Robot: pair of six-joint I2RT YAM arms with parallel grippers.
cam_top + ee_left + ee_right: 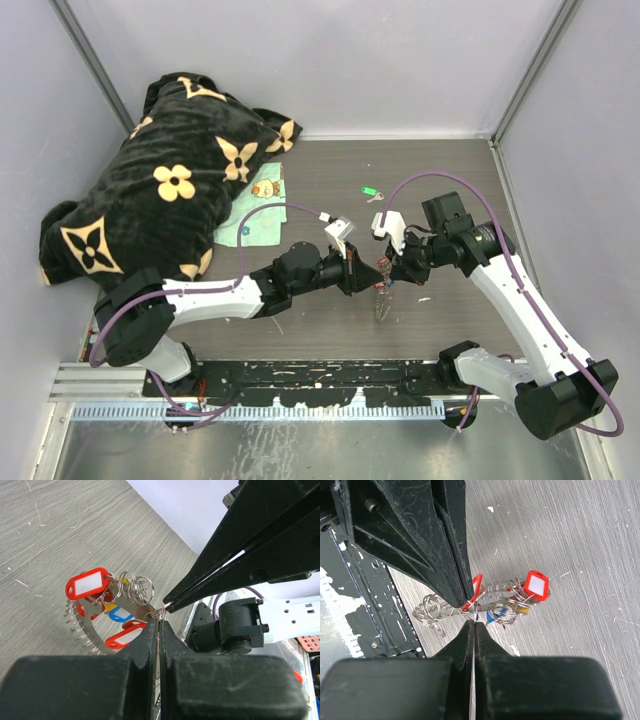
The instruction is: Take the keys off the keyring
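Pinching keyring (pixel 382 303) from two sides, just above the wood-grain table (pixel 450 180); cannot tell whether its lower end touches the surface. Left gripper (pixel 159 625) clamped tight on the thin metal edge of the keyring, fingers pressed flat with no gap. Right gripper (pixel 473 625) likewise closed, nipping a small wire split ring (pixel 161 609) at the top of the keyring, tips almost against the left gripper's tips. Meeting nose to nose directly over the keyring in the top view, left arm reaching in from the keyring's left, right arm from its right. Keys (pixel 125 636) still bunched on the keyring, hanging off it by more wire loops (pixel 136 587). Red tag (pixel 87 584) with white label sticking up at the keyring's far end from the fingers, blue tag (pixel 119 614) and yellow tag (pixel 125 582) tucked in beside it, close against the rim. Bumpy teeth visible along the keyring's lower edge in the left wrist view. Green-tagged key (pixel 370 191) lying loose on the table, well beyond the keyring on the far side. Black flower-print blanket (pixel 170 190) heaped well off to the keyring's left. Pale green cloth (pixel 258 215) flat between blanket and keyring, partly under the blanket's edge.
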